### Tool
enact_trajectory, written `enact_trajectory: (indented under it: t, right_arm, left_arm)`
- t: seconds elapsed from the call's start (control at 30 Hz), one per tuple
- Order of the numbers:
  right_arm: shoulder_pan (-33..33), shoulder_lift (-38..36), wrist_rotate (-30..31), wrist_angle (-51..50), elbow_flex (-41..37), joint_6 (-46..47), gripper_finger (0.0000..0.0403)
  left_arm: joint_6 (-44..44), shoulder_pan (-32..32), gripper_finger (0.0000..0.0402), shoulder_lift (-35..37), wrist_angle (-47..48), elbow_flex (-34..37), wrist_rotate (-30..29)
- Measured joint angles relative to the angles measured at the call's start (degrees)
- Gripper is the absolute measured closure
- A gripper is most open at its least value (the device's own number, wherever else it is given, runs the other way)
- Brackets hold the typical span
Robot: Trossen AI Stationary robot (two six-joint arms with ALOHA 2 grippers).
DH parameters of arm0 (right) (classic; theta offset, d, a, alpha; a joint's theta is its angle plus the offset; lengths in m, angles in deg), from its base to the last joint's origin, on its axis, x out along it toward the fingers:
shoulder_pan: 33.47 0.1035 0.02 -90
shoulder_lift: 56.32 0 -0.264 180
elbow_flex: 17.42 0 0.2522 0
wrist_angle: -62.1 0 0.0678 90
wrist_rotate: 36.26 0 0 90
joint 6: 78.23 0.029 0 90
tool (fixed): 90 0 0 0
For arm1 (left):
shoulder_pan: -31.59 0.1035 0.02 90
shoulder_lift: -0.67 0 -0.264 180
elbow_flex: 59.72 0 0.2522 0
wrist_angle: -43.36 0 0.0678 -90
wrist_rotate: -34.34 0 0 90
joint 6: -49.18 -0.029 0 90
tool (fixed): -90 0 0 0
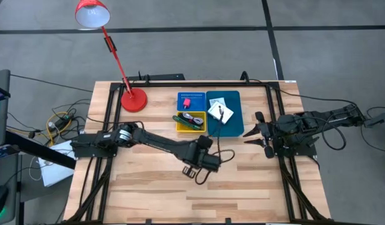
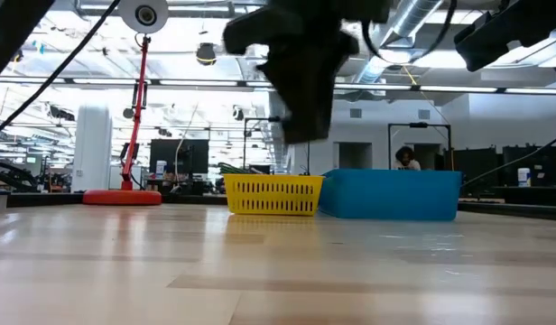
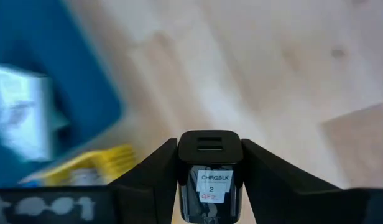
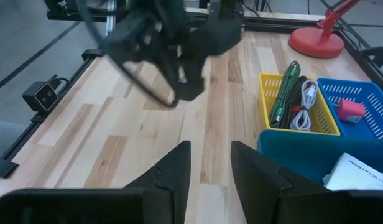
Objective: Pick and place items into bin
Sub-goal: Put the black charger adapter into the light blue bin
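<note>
My left gripper hangs over the middle of the table, just near of the baskets, shut on a black charger block with a white label. A black cable loop dangles beside it. In the low view this gripper is well above the table. The yellow basket holds green and white cables. The small blue basket holds a red-pink block. The large blue bin holds white packets. My right gripper waits open at the table's right. My left gripper pinches the black charger block between its two fingers, one on each side face; the labelled face shows between them. The block is lifted clear of the table. The cable loop hangs slack below the gripper.
A red desk lamp stands with its base at the far left of the table. The three containers sit together at the far middle. Bare wood spreads over the near half. Black frame rails run along the left and right edges.
</note>
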Motion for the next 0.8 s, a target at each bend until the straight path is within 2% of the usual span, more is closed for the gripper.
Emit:
enact_trajectory:
  t: [0.17,0.3,0.63,0.8]
  right_arm:
    - [-0.02,0.00,0.00,-0.02,0.00,-0.04,0.0294]
    - [-0.01,0.00,0.00,-0.02,0.00,-0.08,0.0294]
    - [-0.02,0.00,0.00,-0.04,0.00,-0.38,0.0294]
    - [-0.01,-0.01,0.00,-0.39,0.00,-0.37,0.0294]
  left_arm:
    - [-5.45,3.03,0.0264,0.00,2.37,-6.76,-6.20]
    - [-9.20,6.58,0.0263,0.02,3.14,-10.02,-8.55]
    - [-13.54,19.59,0.0263,0.02,3.13,-10.74,-7.78]
    - [-13.67,25.90,0.0262,0.00,2.74,-10.74,-4.30]
